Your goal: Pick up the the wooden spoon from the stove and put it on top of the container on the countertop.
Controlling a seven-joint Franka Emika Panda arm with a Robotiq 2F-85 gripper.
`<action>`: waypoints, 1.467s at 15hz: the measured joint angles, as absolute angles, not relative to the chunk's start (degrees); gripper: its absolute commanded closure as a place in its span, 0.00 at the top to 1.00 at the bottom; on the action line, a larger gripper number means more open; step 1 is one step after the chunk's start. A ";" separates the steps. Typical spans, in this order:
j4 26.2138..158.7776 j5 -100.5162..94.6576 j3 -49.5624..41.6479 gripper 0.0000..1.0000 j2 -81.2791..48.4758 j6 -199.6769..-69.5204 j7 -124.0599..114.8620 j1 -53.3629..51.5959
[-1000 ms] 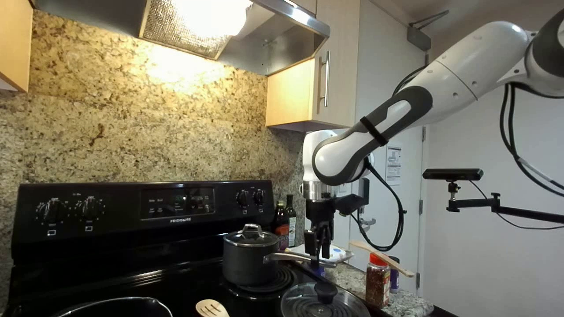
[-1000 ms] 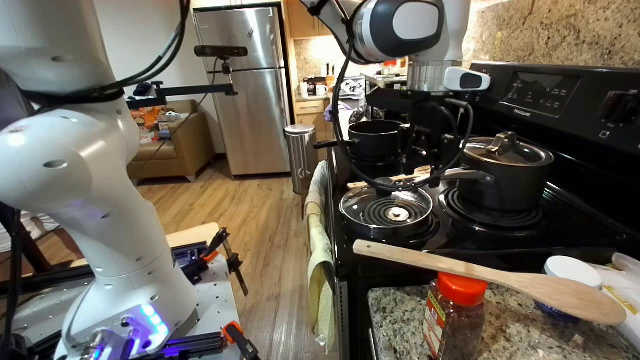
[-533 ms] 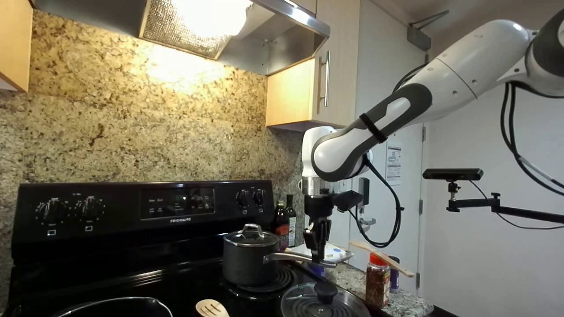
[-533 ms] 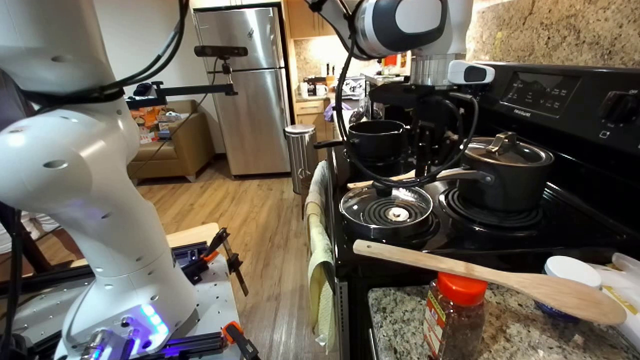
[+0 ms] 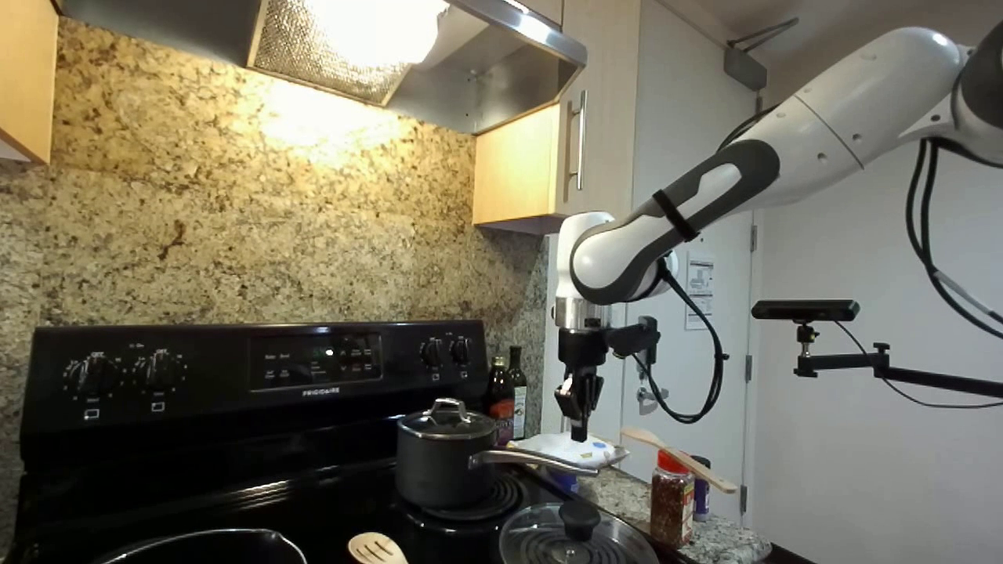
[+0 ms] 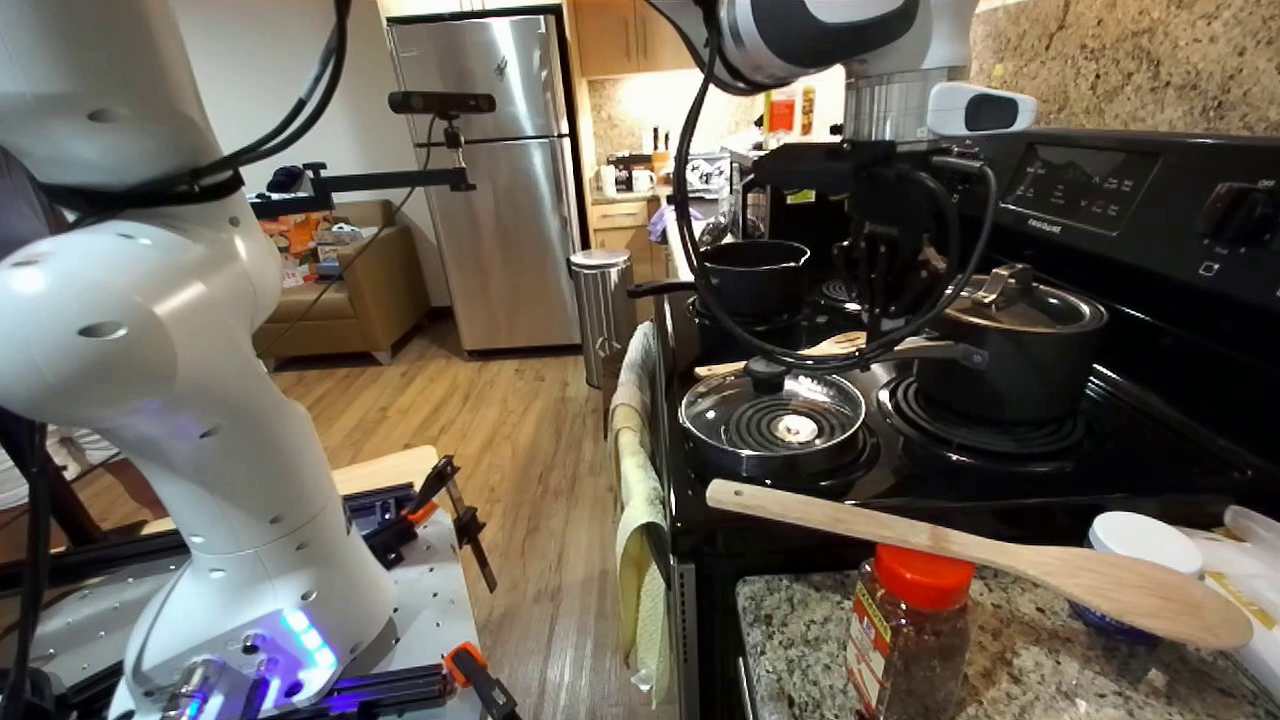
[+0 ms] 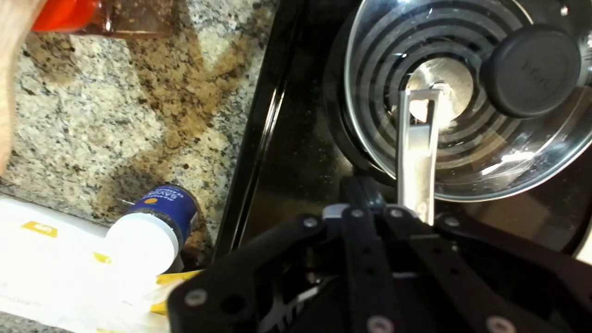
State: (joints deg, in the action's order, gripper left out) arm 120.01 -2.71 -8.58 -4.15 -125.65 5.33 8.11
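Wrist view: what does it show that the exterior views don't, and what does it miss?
Only the wrist view: lettering on the blue-labelled jar and, faintly, on the black lid knob.
Only the exterior views, both of them: the stove's back panel and the uncovered black pot.
Shared: the glass lid, the saucepan handle, plus the wooden spoon and red-capped container, both cropped in the wrist view.

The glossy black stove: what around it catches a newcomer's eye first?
The big white jointed robot arm probably comes first, reaching over the stove, its black tool pointing down. Next comes the long pale wooden spoon lying across the clear red-lidded jar on the speckled stone countertop.
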 measured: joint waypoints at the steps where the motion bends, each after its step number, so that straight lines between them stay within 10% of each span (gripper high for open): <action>1: 120.01 -2.71 -8.95 0.38 -3.81 -125.62 5.34 8.30; 10: 119.95 -2.76 -8.94 0.97 -2.60 -124.46 5.34 7.93; 22: 119.95 -2.72 -7.04 1.00 -3.12 -121.88 6.70 7.16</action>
State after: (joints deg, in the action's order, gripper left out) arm 119.95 -2.72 -7.04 -3.12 -121.88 6.70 7.16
